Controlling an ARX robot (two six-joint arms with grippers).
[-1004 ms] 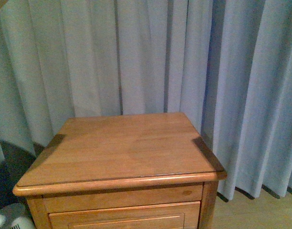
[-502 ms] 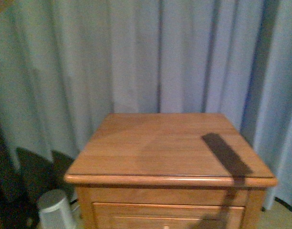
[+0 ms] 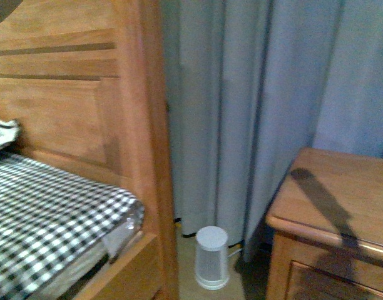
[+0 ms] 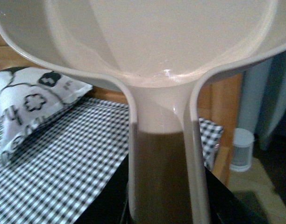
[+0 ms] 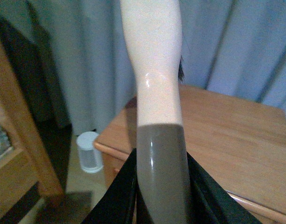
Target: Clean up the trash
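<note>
- Left gripper (image 4: 164, 207): clamped on the handle of the dustpan (image 4: 180, 42), with black jaw parts flanking the handle on both sides.
- Right gripper (image 5: 161, 198): closed on the handle of the brush (image 5: 154, 70). A few dark bristles show past the handle's edge.
- The dustpan hangs over the bed (image 4: 63, 177), above its checked sheet. No paper shows on the part of the pan in view.
- The patterned pillow (image 4: 31, 98) lies at the head of the bed, against the wooden headboard (image 3: 72, 112).
- A small white cylinder (image 3: 211, 256) stands on the floor just beside the bed. The nightstand (image 3: 342, 187) is beyond it and the curtain (image 3: 273, 94) behind.
- Trash: no crumpled paper appears in any view, so its location cannot be told.
- Assessment: both tools are in hand. Finding the trash, sweeping it into the pan and disposing of it all appear to remain.
</note>
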